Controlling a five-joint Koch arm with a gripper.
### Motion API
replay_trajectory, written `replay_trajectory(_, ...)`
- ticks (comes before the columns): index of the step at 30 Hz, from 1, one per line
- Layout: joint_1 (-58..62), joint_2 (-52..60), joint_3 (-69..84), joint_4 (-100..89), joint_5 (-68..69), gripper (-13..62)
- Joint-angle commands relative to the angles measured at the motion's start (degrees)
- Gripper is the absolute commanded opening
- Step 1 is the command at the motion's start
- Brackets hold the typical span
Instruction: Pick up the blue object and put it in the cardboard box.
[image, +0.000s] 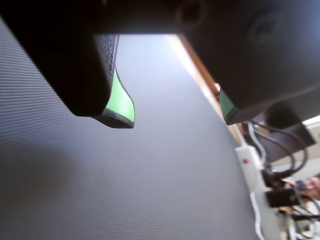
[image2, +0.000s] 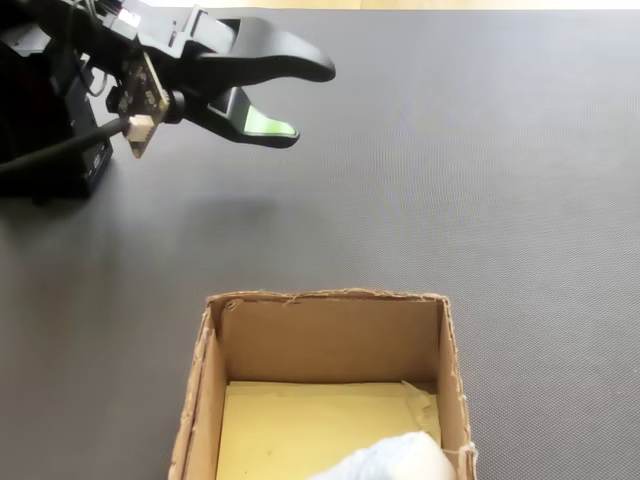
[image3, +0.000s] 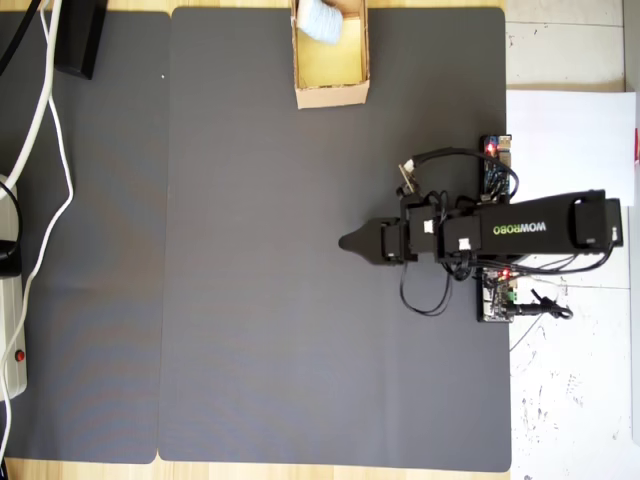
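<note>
The pale blue object (image2: 388, 460) lies inside the cardboard box (image2: 330, 335), in the corner at the bottom right of the fixed view. The overhead view shows the blue object (image3: 320, 19) in the box (image3: 331, 94) at the top edge of the dark mat. My gripper (image: 177, 120) is open, its green-padded jaws wide apart with only bare mat between them. In the fixed view the gripper (image2: 310, 103) hovers above the mat, well away from the box. Overhead, the gripper (image3: 346, 242) points left from mid-mat, far below the box.
A grey mat (image3: 250, 300) covers the table. A white power strip (image3: 12, 340) with cables lies along the left edge, and a black box (image3: 80, 40) stands at the top left. The arm's base and circuit boards (image3: 495, 300) sit at the mat's right edge.
</note>
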Motion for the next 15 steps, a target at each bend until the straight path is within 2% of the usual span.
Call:
replay_trajectory(1, -0.62, 3.16, -0.09, -0.7, 2.11, 34.0)
replay_trajectory(15, -1.49, 5.62, 7.03, 6.5, 1.93, 34.4)
